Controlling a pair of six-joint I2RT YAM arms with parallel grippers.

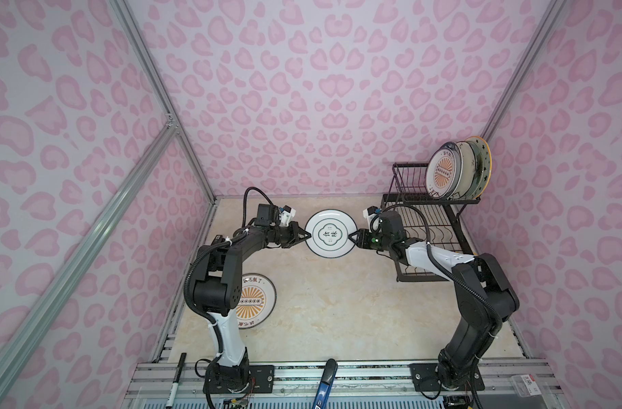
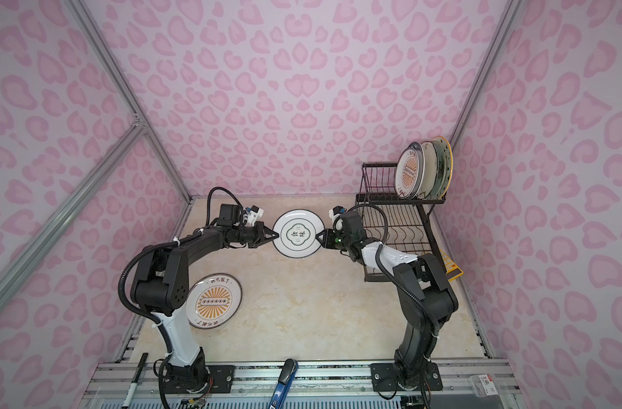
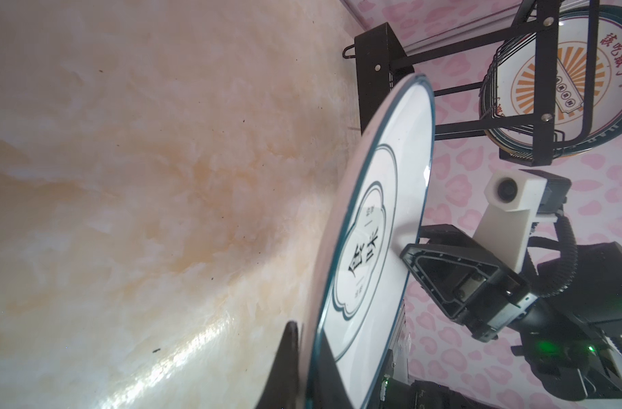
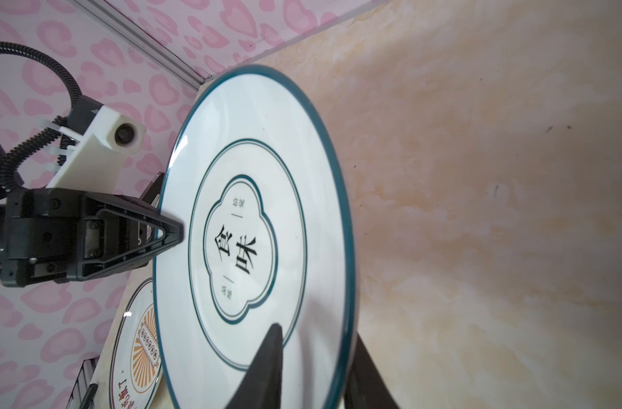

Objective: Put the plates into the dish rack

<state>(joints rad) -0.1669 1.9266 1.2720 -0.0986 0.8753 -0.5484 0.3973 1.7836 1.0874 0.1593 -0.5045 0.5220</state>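
Left claw (image 1: 307, 236) clenched on rim of white emblem plate (image 1: 330, 232), held above the surface (image 1: 338, 301); right claw (image 1: 352, 236) straddles the opposite rim, can't tell if clamped. Both top views show at least four plates (image 1: 469, 166) standing in the dish rack (image 1: 408, 177) upper tier; left wrist view only the front sunburst plate (image 3: 571, 56).

Plates, at least six countable: one white emblem plate (image 1: 330, 233) at centre; one sunburst plate (image 1: 254, 301) flat at near left; at least four upright in the upper tier of the one dish rack (image 1: 405, 180), far right: a second sunburst plate (image 1: 443, 173), a pale plate (image 1: 467, 166), a green plate, a starry plate (image 1: 483, 163). Grippers, two: left gripper (image 1: 304, 236), right gripper (image 1: 353, 236). Near edge: one marker (image 1: 177, 382), one blue-handled tool (image 1: 325, 384).
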